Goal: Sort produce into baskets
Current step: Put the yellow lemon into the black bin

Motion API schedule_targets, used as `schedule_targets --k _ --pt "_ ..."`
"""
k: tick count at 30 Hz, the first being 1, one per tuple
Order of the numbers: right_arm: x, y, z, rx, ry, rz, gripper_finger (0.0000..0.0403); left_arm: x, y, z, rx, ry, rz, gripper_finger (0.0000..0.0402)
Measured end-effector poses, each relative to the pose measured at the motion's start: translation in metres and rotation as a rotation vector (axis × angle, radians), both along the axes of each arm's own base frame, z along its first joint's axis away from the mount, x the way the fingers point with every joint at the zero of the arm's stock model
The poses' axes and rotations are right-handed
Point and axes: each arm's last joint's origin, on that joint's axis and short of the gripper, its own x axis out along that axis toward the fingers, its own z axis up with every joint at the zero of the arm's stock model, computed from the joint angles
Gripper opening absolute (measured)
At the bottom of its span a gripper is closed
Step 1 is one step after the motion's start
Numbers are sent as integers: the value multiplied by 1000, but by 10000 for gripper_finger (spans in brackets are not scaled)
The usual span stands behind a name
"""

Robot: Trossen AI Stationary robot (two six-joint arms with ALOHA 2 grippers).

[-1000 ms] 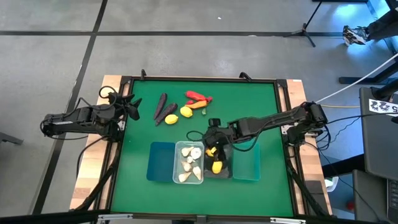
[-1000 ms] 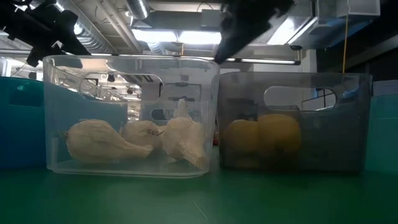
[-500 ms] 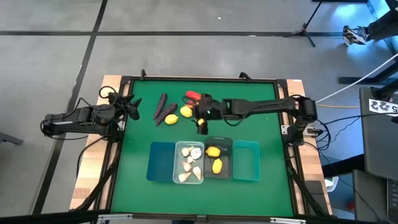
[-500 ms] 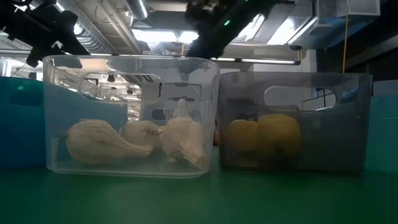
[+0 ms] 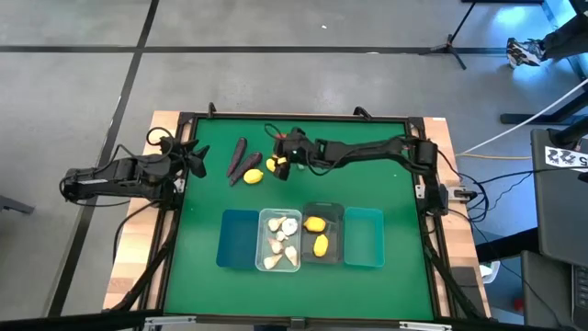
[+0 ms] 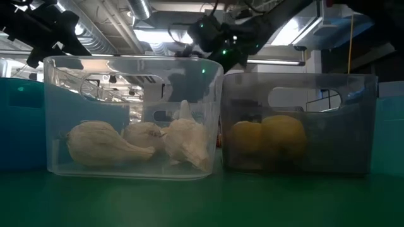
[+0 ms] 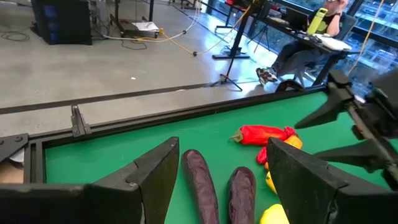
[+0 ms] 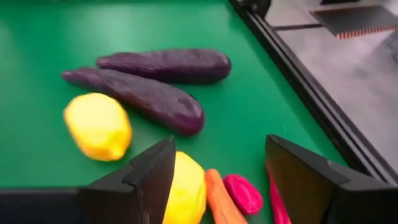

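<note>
Green felt carries a loose lemon [image 5: 274, 165] at the table's far side, another lemon [image 5: 253, 176] just left, so the right gripper [image 5: 284, 167], spread above it, should straddle only this one, while the spread left gripper [image 5: 196, 158] waits far left.

Your high view is evenly lit with soft shadows. The low view is dim and backlit: ceiling lights [image 6: 158, 34] glare above the clear bin [image 6: 132, 116]. In the right wrist view, the lemon [image 8: 99, 126] shows slight motion blur.
</note>
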Motion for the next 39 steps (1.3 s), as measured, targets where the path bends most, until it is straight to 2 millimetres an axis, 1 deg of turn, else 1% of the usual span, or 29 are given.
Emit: schedule_targets --k 5,9,11,15,19,29,35,37,39 --pt "3 -8 -12 52 -17 -20 248 0 0 0 0 0 -1 237" --pt "12 -8 -20 61 -21 -8 248 0 0 0 0 -1 0 237" --pt "17 -9 -27 73 -14 4 248 0 0 0 0 0 0 237" --pt "23 -10 -41 102 63 5 248 0 0 0 -1 -1 0 237" --pt "21 -10 -50 111 125 -7 248 0 0 0 -1 -1 0 237" --pt "16 -9 -55 151 181 -30 248 0 0 0 -1 -1 0 237" --pt "15 -9 -55 160 182 -41 248 0 0 0 -1 -1 1 237" --pt "15 -9 -56 170 184 -57 244 0 0 0 -1 -1 1 237" --pt "14 -9 -56 177 190 -64 231 0 0 0 -1 -1 0 237"
